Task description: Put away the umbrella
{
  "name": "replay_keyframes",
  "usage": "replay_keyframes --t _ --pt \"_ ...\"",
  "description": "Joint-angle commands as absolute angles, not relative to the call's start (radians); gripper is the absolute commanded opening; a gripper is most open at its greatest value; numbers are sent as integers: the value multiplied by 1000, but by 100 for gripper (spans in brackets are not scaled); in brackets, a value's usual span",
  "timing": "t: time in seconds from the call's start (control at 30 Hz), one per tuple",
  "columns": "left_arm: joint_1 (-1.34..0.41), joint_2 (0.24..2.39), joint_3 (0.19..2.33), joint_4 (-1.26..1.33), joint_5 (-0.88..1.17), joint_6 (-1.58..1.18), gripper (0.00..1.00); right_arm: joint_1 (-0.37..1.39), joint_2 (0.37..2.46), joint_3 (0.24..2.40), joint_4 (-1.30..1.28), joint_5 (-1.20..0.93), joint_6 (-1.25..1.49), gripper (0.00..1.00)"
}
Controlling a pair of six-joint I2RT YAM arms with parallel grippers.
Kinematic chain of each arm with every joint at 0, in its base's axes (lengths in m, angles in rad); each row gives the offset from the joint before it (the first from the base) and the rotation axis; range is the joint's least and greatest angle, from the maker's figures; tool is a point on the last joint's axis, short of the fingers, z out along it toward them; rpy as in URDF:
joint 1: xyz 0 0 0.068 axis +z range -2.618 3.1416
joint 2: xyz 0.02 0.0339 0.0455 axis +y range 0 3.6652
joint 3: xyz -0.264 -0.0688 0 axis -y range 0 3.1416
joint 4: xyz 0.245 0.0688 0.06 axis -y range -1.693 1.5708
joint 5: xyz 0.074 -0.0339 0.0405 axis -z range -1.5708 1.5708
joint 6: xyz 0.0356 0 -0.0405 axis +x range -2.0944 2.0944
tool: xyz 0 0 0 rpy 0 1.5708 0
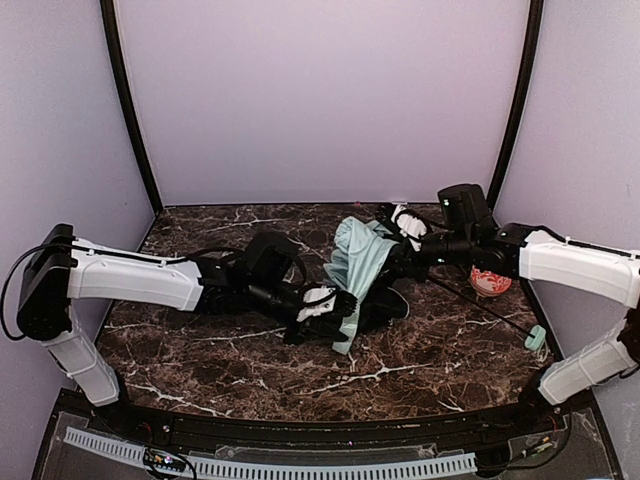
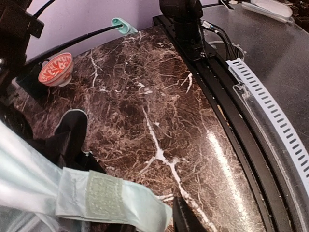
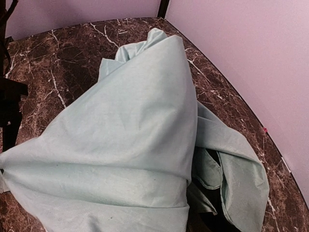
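Held crumpled above the bench [image 1: 250, 370], the umbrella [image 1: 355, 265] has left fingers [image 1: 318, 300] clamped on its fabric; right fingers [image 1: 408, 226] meet its top, grip state unclear.

A small orange-and-white patterned bowl [image 1: 490, 281] sits upright at about three o'clock on the dark brown, white-veined marble surface [image 1: 230, 350], near the lilac wall [image 1: 590, 120]. A white slotted strip [image 1: 300, 467] runs along six o'clock.
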State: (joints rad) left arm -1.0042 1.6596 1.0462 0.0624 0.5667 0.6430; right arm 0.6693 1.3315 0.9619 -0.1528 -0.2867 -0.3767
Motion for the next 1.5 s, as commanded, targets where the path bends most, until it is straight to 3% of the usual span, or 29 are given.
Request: replay_keyframes --t 0.0,0.2,0.33,0.4,0.6,0.73,0.9,0.93,1.0,1.1,1.33,1.47 --pt "-1009 1556 1052 -23 535 596 37 664 1220 986 -25 -270 -371 0" --pt "-1006 1279 892 84 604 627 58 657 1114 983 -3 -312 -426 0" --pt "-950 1163 750 368 528 526 56 657 1086 989 8 -337 -430 0" --pt "-886 1213 753 499 386 385 47 657 1081 992 16 -347 -426 0" --pt "-912 1397 872 540 330 427 66 657 1084 999 52 -359 -394 0" --pt "-923 1453 868 636 321 464 68 657 1089 1000 70 -363 -380 0" --pt "-955 1520 904 637 368 472 62 657 1099 1006 81 -337 -358 0" --pt "-962 1532 906 646 359 474 57 657 1099 1007 84 -335 -354 0" --pt "-971 1561 914 666 326 470 39 657 1101 1006 101 -338 -336 0" --pt "-987 1588 924 702 262 462 1 657 1102 1005 129 -324 -297 0" --pt "-1165 1630 901 981 -54 568 0 657 1129 1005 225 -90 -162 0" --pt "-1250 1707 967 976 -54 642 0 656 1160 1032 230 -1 -139 0"
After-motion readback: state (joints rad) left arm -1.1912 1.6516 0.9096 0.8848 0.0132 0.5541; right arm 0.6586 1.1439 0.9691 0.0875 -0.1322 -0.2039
